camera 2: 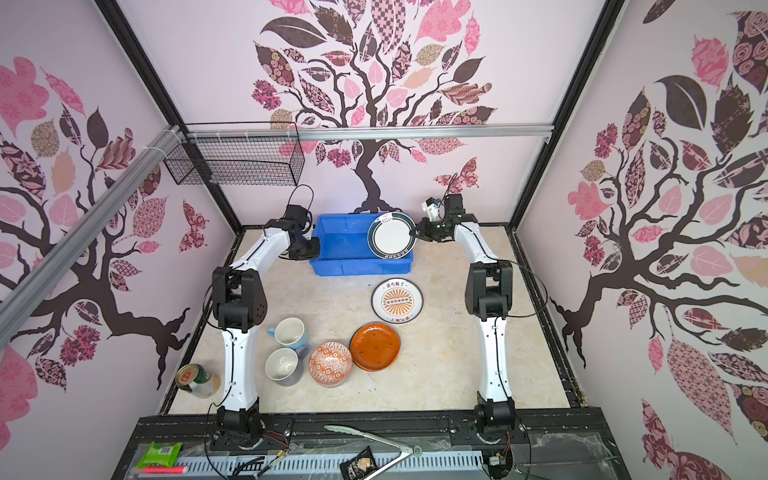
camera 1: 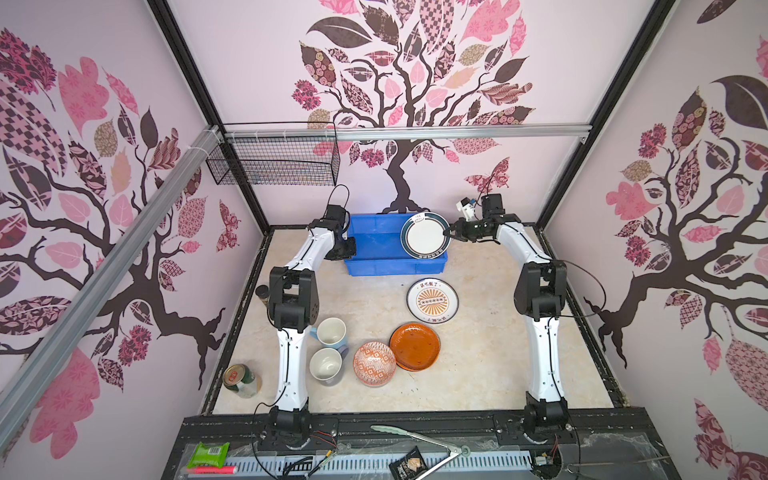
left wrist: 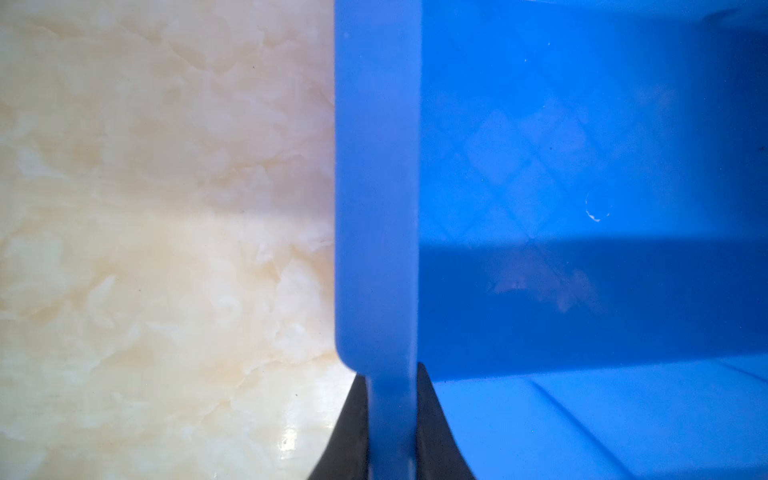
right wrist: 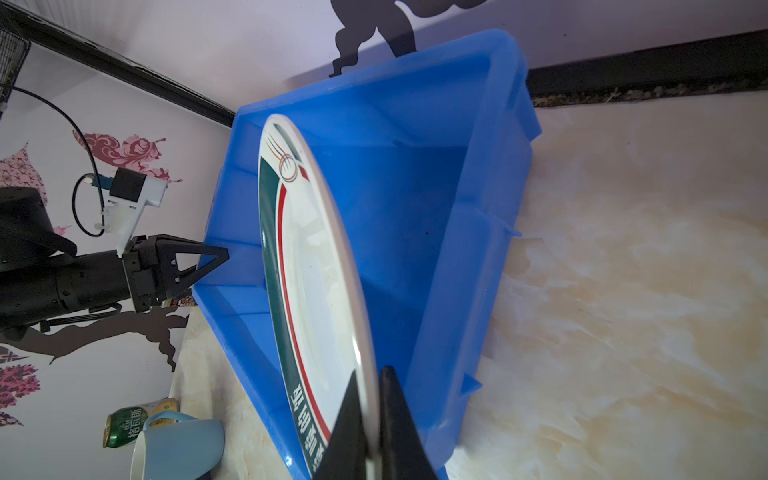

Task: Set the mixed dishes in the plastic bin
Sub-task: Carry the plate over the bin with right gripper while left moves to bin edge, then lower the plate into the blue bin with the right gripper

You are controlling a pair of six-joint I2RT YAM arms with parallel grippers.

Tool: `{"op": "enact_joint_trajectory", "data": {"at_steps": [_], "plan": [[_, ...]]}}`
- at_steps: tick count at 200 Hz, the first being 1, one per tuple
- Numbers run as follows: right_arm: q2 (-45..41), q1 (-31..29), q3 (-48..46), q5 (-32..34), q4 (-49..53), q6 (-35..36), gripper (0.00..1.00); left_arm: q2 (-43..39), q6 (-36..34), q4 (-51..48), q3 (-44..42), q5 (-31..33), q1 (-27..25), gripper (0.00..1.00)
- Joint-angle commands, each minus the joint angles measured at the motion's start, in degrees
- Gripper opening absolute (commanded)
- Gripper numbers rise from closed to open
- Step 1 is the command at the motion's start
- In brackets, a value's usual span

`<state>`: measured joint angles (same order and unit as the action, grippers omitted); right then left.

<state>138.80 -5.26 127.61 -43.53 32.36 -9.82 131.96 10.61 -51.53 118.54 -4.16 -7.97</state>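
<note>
The left gripper (left wrist: 392, 374) is clamped on the left wall of the plastic bin (camera 1: 376, 266), which sits at the back of the worktop (camera 1: 478, 353); the right gripper (right wrist: 370, 372) pinches the rim of the green-rimmed plate (camera 1: 424, 235), holding it tilted on edge over the bin's right end; the sunburst plate (camera 1: 432, 301), orange plate (camera 1: 414, 346), patterned bowl (camera 1: 374, 363) and two mugs (camera 1: 331, 331) lie on the worktop in front of the bin.

Tilted green-rimmed plate (camera 1: 424, 235) over blue bin (camera 1: 374, 267)
</note>
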Motion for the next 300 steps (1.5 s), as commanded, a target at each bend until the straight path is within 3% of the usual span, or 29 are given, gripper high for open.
{"op": "enact_joint_trajectory", "data": {"at_steps": [1,59,121,165,189,214,272,300], "plan": [[1.5,-1.1,2.4,-0.9,2.0,2.4,0.0,-0.4,-1.0,0.5,-3.0,-2.3,-1.6,0.1],[-1.2,-1.6,-2.7,1.6,3.2,5.2,0.0,-2.6,-0.5,1.4,-6.9,-4.0,-5.1,0.09],[4.0,-1.8,-0.7,5.5,5.6,5.9,0.0,-4.5,1.0,2.4,-12.1,-6.6,-6.6,0.1],[7.3,-1.8,1.2,7.5,8.3,6.8,0.0,-5.6,1.4,2.4,-13.5,-6.5,-6.8,0.22],[7.5,-1.8,1.3,8.7,8.9,7.6,0.08,-5.9,1.7,2.4,-13.5,-5.8,-6.8,0.33],[7.9,-1.8,2.4,8.7,10.3,8.4,0.13,-5.9,2.0,2.4,-12.7,-5.6,-6.8,0.34],[6.5,-5.0,3.8,9.2,13.8,12.5,0.1,-5.0,2.5,2.3,-10.2,-8.3,-6.7,0.33],[7.7,-6.3,3.8,8.5,13.5,11.1,0.09,-5.0,2.7,2.4,-10.2,-9.6,-6.8,0.33]]}}
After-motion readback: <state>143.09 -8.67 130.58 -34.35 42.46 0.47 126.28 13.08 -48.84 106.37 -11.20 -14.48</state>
